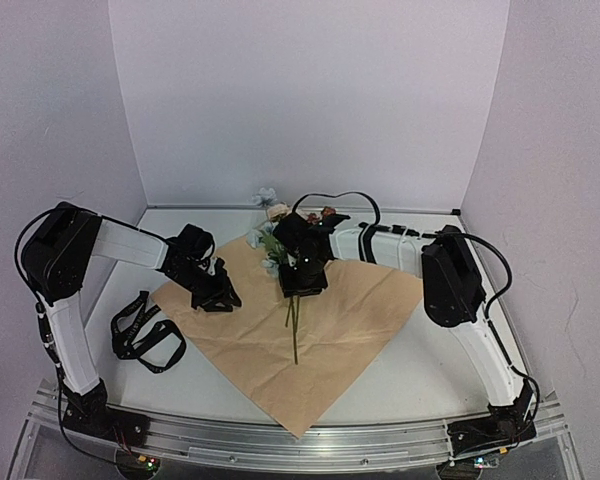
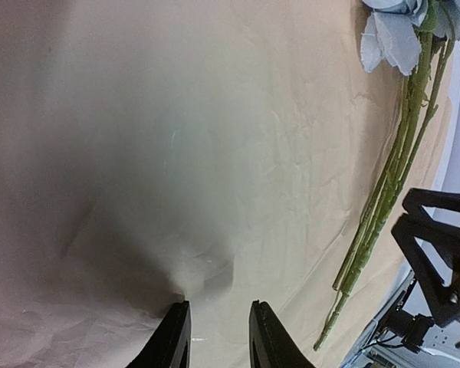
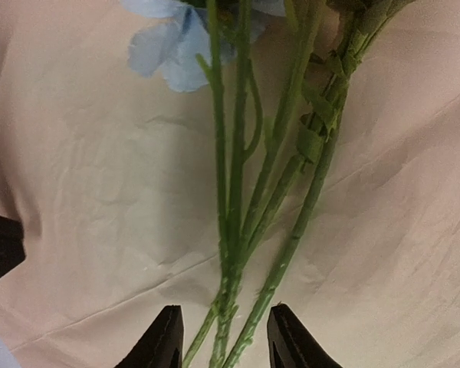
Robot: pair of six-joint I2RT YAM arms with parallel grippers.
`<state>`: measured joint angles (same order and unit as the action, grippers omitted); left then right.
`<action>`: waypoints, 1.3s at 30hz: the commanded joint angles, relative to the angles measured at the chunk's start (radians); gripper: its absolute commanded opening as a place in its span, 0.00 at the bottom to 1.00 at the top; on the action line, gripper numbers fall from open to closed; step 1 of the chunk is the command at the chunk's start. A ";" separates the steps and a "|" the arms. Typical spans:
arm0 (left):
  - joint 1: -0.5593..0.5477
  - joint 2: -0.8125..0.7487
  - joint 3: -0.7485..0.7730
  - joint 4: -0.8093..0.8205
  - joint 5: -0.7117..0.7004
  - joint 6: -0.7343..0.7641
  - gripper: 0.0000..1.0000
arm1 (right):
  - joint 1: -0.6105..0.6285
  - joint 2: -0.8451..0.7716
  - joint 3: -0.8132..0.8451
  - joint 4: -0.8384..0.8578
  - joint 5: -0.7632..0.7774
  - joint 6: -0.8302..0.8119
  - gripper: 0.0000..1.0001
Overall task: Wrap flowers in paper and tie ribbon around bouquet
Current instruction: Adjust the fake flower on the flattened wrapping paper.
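Our right gripper (image 3: 224, 314), jaws apart, straddles the flowers (image 3: 234, 199); pressing down with our left gripper (image 2: 219, 308) (jaws likewise parted), we risk crumpling the paper (image 2: 176, 153).

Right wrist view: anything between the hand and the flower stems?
Nothing visible. The flowers lie bare on the paper, their stems running between the right hand's fingers; whether it grips them is unclear.
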<state>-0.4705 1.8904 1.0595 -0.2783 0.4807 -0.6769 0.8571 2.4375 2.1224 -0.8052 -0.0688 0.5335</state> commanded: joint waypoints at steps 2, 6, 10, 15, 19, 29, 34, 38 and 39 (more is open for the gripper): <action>0.001 -0.001 -0.002 0.006 0.002 0.025 0.29 | -0.007 0.043 0.055 -0.015 0.069 -0.057 0.37; 0.001 -0.001 0.000 -0.001 0.001 0.028 0.29 | -0.002 0.053 0.055 -0.016 0.069 -0.059 0.30; 0.002 -0.003 -0.003 -0.004 -0.002 0.028 0.29 | 0.012 0.027 0.017 -0.016 0.077 -0.051 0.20; 0.003 -0.007 -0.010 -0.004 -0.007 0.027 0.29 | 0.037 -0.035 -0.043 -0.009 0.089 -0.049 0.14; 0.003 -0.010 -0.015 0.000 -0.005 0.026 0.29 | 0.048 -0.083 -0.079 -0.007 0.098 -0.037 0.03; 0.003 -0.002 -0.017 0.004 -0.006 0.023 0.29 | 0.047 -0.180 -0.089 -0.005 0.085 -0.049 0.04; 0.003 -0.001 -0.016 0.005 -0.004 0.023 0.29 | 0.044 -0.181 -0.060 -0.007 0.054 -0.050 0.05; 0.003 -0.002 -0.017 0.002 -0.004 0.027 0.28 | 0.044 -0.196 -0.104 -0.008 0.035 -0.030 0.06; 0.003 -0.003 -0.018 0.001 -0.005 0.027 0.28 | 0.044 -0.200 -0.120 -0.006 0.030 -0.026 0.07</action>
<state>-0.4702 1.8904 1.0576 -0.2772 0.4808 -0.6682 0.9020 2.3077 2.0249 -0.8108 -0.0180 0.4975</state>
